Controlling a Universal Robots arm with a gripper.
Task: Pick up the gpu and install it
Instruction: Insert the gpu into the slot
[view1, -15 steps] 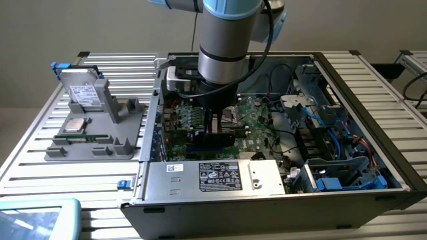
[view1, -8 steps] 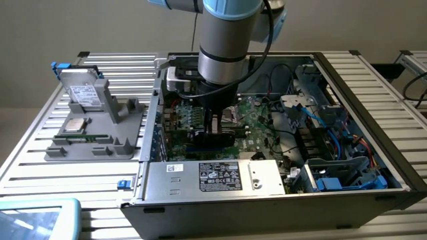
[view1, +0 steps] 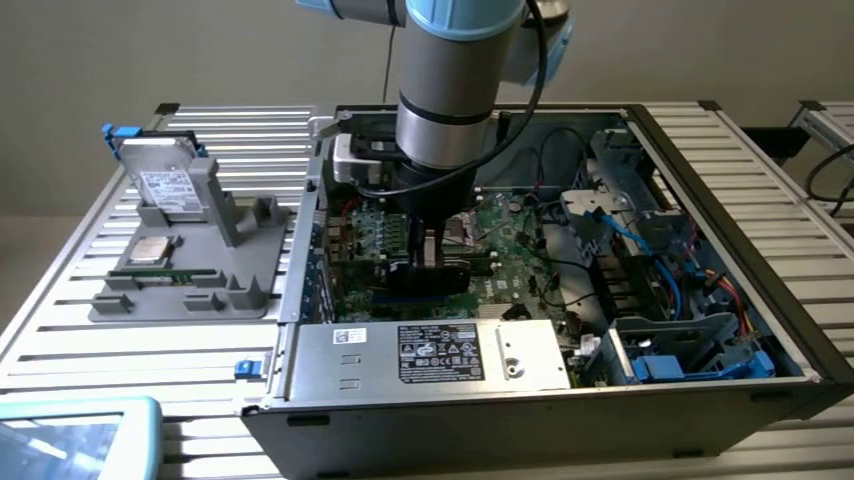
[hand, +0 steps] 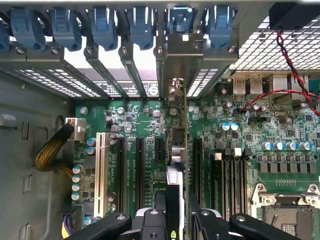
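My gripper (view1: 430, 262) reaches down inside the open computer case (view1: 707, 130), over the green motherboard (view1: 514, 235). It is shut on the gpu (view1: 416, 276), a dark card held on edge just above the board. In the wrist view the gpu (hand: 176, 150) appears edge-on, running from between my gripper (hand: 177, 222) fingers toward the case's rear wall. Its silver end bracket (hand: 178, 55) stands at the row of slot openings, under a blue latch (hand: 181, 20). The card's lower edge lies along the gap between two black expansion slots (hand: 196, 165); whether it is seated I cannot tell.
A grey holder (view1: 187, 290) on the slatted table at the exterior view's left carries a silver hard drive (view1: 171, 190), a processor (view1: 151, 248) and a memory stick (view1: 160, 270). The power supply (view1: 427, 350) lies along the case's near edge there. Yellow cables (hand: 50, 150) and the white slot (hand: 101, 170) are left of the card in the wrist view.
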